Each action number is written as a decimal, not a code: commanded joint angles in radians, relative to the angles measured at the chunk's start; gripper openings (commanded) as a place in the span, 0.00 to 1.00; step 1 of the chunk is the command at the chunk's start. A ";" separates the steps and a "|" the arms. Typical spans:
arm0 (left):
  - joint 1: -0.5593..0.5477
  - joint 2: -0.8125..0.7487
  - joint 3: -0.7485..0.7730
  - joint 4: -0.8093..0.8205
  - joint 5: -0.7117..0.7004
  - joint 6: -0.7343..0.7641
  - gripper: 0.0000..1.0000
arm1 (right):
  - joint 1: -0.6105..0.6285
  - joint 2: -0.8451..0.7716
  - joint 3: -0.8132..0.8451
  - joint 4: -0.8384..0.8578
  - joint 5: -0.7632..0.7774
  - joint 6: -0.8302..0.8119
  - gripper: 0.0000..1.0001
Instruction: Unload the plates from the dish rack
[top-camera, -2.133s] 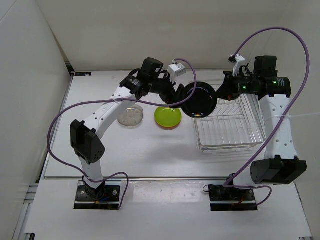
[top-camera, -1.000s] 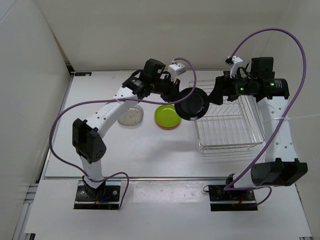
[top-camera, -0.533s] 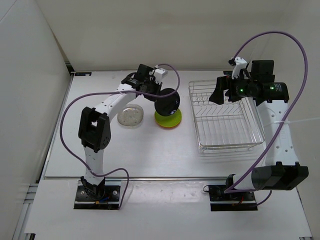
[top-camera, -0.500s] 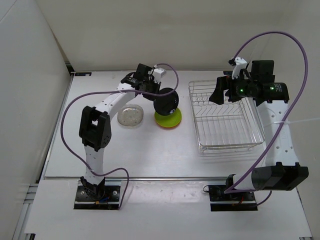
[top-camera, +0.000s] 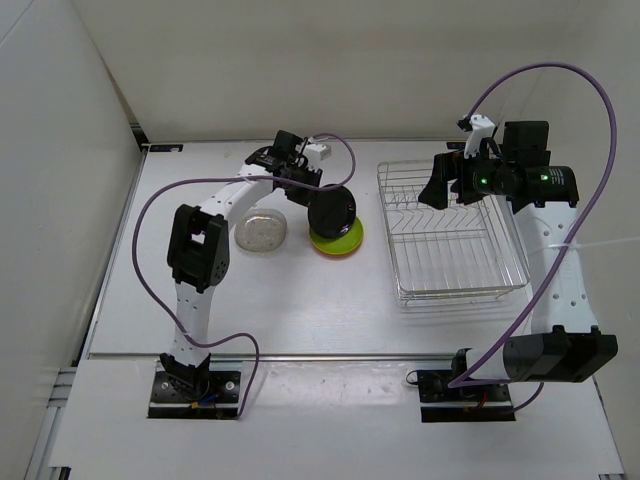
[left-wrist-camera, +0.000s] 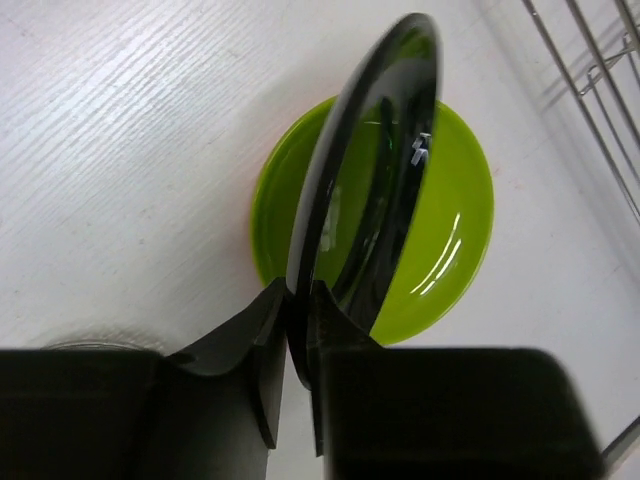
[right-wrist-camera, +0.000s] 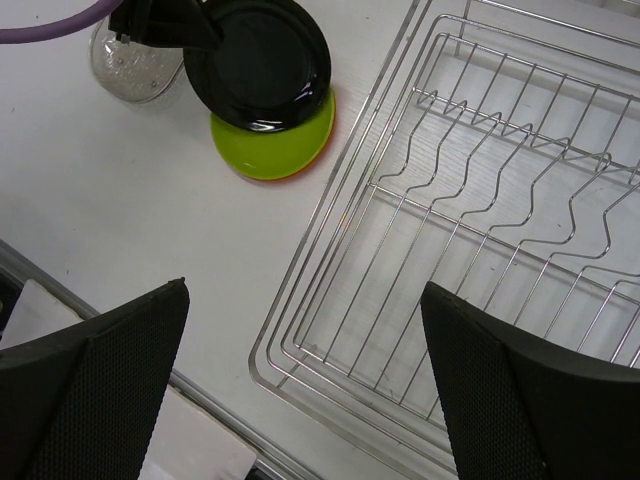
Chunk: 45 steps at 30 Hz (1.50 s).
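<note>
My left gripper (top-camera: 312, 190) (left-wrist-camera: 298, 290) is shut on the rim of the black plate (top-camera: 332, 208) (left-wrist-camera: 375, 170) (right-wrist-camera: 258, 60). That plate stands steeply tilted just over the lime green plate (top-camera: 342, 240) (left-wrist-camera: 450, 230) (right-wrist-camera: 275, 150). The green plate lies on the table on top of an orange plate (top-camera: 335, 254). Left of this stack, the clear plate (top-camera: 262, 230) (right-wrist-camera: 130, 65) lies flat. The silver wire dish rack (top-camera: 460, 293) (right-wrist-camera: 330, 200) holds no plates. Above its back left corner hovers my right gripper (top-camera: 440, 185) (right-wrist-camera: 303, 288), open wide with nothing in it.
White walls enclose the table at the left and back. A purple cable loops from each arm. The table's near edge (right-wrist-camera: 200, 400) runs below the rack's corner in the right wrist view.
The left arm has carried the black plate leftward from beside the rack and lowered it over the green plate. The right gripper has drawn back a little and opened.
</note>
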<state>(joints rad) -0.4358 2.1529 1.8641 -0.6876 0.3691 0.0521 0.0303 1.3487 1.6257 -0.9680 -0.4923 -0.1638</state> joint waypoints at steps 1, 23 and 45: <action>-0.006 -0.034 0.029 0.005 0.053 -0.003 0.30 | -0.003 -0.028 -0.003 0.031 -0.012 0.004 1.00; -0.034 -0.094 -0.063 0.023 -0.021 0.008 0.74 | -0.003 -0.065 -0.012 0.031 -0.022 0.004 1.00; 0.228 -0.550 -0.169 -0.076 -0.282 0.048 1.00 | -0.170 -0.065 0.002 0.115 0.337 0.084 1.00</action>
<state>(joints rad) -0.2787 1.6699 1.7058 -0.6842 0.1318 0.0906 -0.1070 1.2968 1.5677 -0.8993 -0.2062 -0.0929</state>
